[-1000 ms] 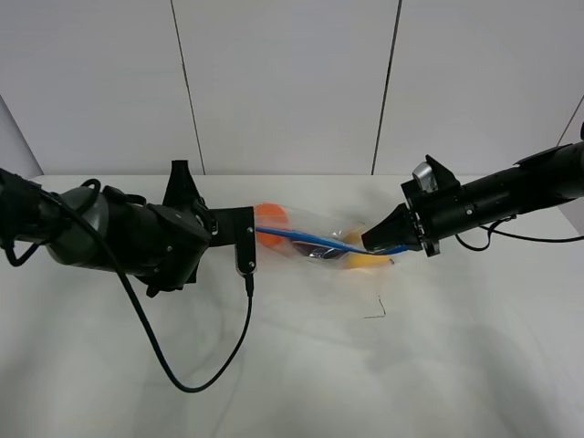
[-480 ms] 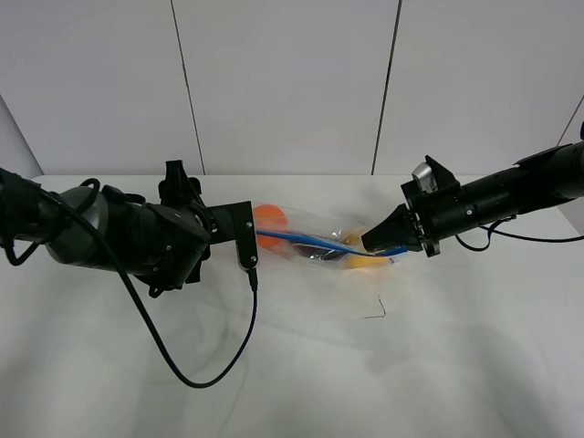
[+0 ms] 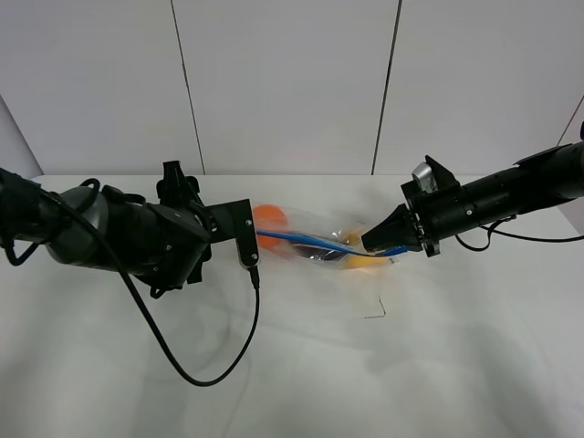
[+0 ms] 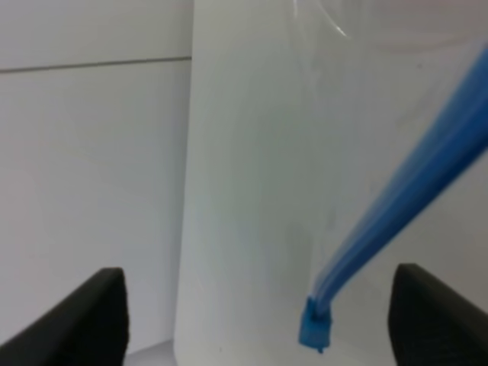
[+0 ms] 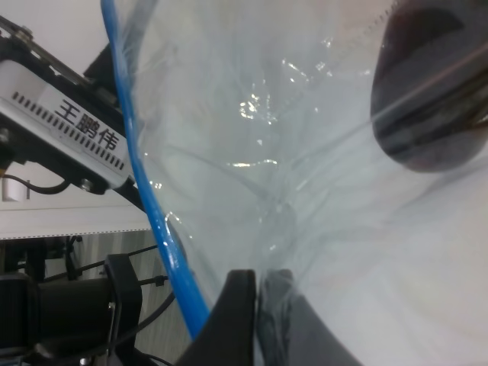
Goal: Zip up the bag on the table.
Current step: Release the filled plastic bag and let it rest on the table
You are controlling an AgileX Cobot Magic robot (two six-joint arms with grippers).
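Observation:
The clear bag (image 3: 319,246) hangs just above the white table (image 3: 301,374), stretched between both arms. Orange (image 3: 270,217), dark and yellow (image 3: 367,260) items show through it. Its blue zipper strip (image 3: 301,239) runs from end to end. My left gripper (image 3: 248,241) stands open at the bag's left end. In the left wrist view the zipper strip's end (image 4: 316,329) hangs free between the left gripper's (image 4: 267,320) wide-apart fingers (image 4: 99,313). My right gripper (image 3: 374,244) is shut on the bag's right end, pinching clear plastic (image 5: 263,301) beside the zipper strip (image 5: 145,175).
A black cable (image 3: 205,370) loops from the left arm down over the table's front. A small dark mark (image 3: 374,312) lies on the table below the bag. White wall panels stand behind the table.
The left gripper has opened and let go of the bag's zipper end. The right gripper has held still.

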